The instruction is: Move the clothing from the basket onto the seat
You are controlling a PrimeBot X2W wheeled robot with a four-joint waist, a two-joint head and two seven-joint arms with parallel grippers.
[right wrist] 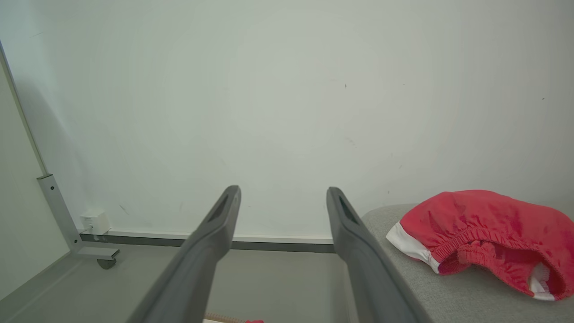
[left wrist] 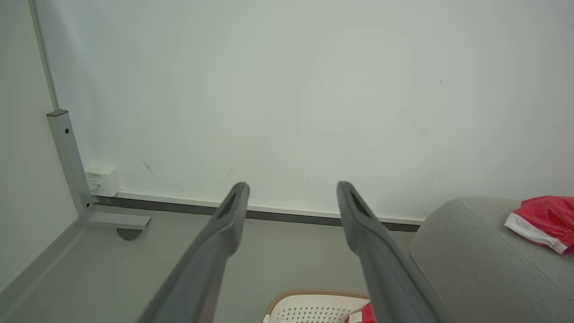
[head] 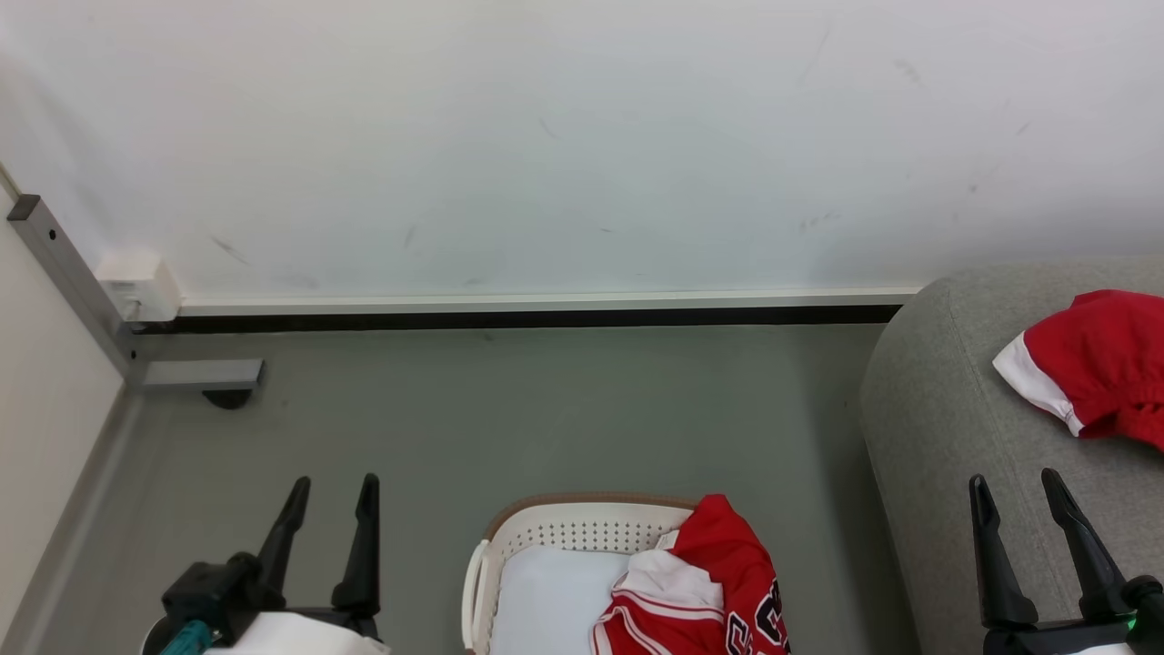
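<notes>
- The left tool [head: 334, 484] hung with its fingers spread wide and empty, over the grey floor [head: 546, 409] just left of the basket [head: 582, 502].
- The right tool [head: 1013, 478] was likewise splayed and held nothing, at the near edge of the grey seat [head: 946, 409].
- A pair of red shorts [head: 1105, 364] lay crumpled on the seat, apparently already delivered.
- The red jersey [head: 718, 582] sat in the basket's right side, draped over the rim and partly on a white pad [head: 546, 600].
- Both tools seemed parked clear so that either could descend for the jersey; the task looked about half done.
</notes>
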